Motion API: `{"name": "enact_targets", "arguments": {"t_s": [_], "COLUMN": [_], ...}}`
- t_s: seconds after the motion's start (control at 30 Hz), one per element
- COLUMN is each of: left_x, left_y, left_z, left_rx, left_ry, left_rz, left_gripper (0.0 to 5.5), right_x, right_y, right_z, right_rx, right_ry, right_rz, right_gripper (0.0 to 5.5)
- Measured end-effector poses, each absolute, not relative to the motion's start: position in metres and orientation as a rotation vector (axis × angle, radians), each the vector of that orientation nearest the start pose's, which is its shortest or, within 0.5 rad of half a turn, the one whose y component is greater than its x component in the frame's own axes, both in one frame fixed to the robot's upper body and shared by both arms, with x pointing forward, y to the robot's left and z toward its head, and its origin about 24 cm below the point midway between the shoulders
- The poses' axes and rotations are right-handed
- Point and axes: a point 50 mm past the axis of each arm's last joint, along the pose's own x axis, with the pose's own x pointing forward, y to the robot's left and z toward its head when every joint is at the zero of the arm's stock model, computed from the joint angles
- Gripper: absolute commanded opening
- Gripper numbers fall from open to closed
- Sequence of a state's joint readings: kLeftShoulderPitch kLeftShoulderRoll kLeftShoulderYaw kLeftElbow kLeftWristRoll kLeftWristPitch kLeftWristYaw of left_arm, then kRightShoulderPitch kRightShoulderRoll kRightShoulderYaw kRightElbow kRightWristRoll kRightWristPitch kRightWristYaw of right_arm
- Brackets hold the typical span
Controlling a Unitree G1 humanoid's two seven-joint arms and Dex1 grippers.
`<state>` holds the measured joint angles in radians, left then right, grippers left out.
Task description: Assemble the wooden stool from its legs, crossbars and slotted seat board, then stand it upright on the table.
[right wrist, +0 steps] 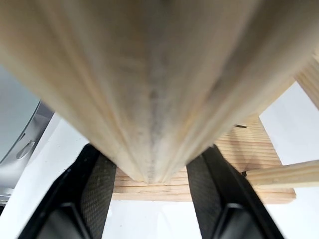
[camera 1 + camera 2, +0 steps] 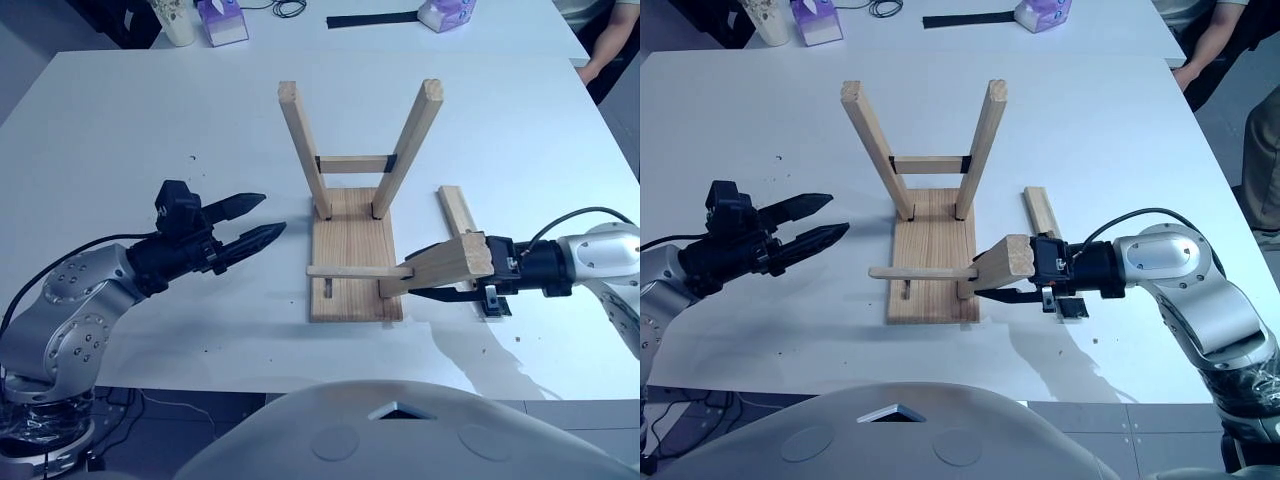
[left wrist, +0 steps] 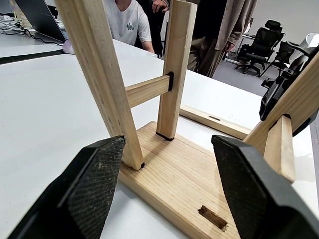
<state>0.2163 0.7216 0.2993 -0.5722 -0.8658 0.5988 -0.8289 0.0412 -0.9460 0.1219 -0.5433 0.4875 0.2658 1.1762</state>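
The slotted seat board (image 2: 350, 240) lies flat in the middle of the white table. Two legs (image 2: 303, 150) (image 2: 410, 145) stand upright at its far end, joined by a crossbar (image 2: 352, 163). My right gripper (image 2: 420, 282) is shut on a third leg (image 2: 445, 262), held tilted over the board's near right corner. A thin crossbar (image 2: 350, 270) sticks out of that leg, leftward across the board. A free slot (image 3: 212, 217) shows near the board's front. A loose leg (image 2: 458, 210) lies right of the board. My left gripper (image 2: 270, 213) hovers open, left of the board.
A small black piece (image 2: 492, 303) lies on the table under my right wrist. Tissue boxes (image 2: 222, 20) (image 2: 445, 12) and a black strip (image 2: 370, 20) sit on the far table. The front table edge runs close behind both arms.
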Motion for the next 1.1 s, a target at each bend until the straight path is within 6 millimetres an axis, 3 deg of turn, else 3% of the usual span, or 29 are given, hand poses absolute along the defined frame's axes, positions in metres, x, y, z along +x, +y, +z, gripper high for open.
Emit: {"name": "enact_targets", "arguments": {"t_s": [0.33, 0.4, 0.47, 0.53, 0.7, 0.8, 0.9, 1.1], "left_x": [0.190, 0.190, 0.191, 0.192, 0.191, 0.190, 0.188, 0.180], "left_y": [0.212, 0.212, 0.212, 0.213, 0.213, 0.213, 0.214, 0.217], "left_z": [0.139, 0.139, 0.138, 0.137, 0.135, 0.133, 0.132, 0.130], "left_rx": [-0.106, -0.106, -0.106, -0.102, -0.108, -0.116, -0.115, -0.122], "left_ry": [0.182, 0.183, 0.184, 0.191, 0.191, 0.190, 0.189, 0.178], "left_rz": [-0.985, -0.983, -0.982, -0.974, -0.962, -0.952, -0.937, -0.894], "left_gripper": [3.22, 3.22, 3.22, 3.22, 3.22, 3.22, 3.22, 3.22], "right_x": [0.191, 0.195, 0.197, 0.198, 0.203, 0.206, 0.195, 0.174], "right_y": [-0.168, -0.167, -0.175, -0.174, -0.173, -0.189, -0.212, -0.223], "right_z": [0.128, 0.129, 0.113, 0.118, 0.132, 0.130, 0.119, 0.110], "right_rx": [-0.451, -0.440, -0.401, -0.355, -0.362, -0.467, -0.517, -0.421], "right_ry": [0.250, 0.263, 0.414, 0.415, 0.374, 0.404, 0.505, 0.542], "right_rz": [1.584, 1.564, 1.470, 1.456, 1.424, 1.324, 1.219, 1.065], "right_gripper": [2.03, 2.60, 2.86, 3.25, 3.25, 3.54, 4.08, 4.08]}}
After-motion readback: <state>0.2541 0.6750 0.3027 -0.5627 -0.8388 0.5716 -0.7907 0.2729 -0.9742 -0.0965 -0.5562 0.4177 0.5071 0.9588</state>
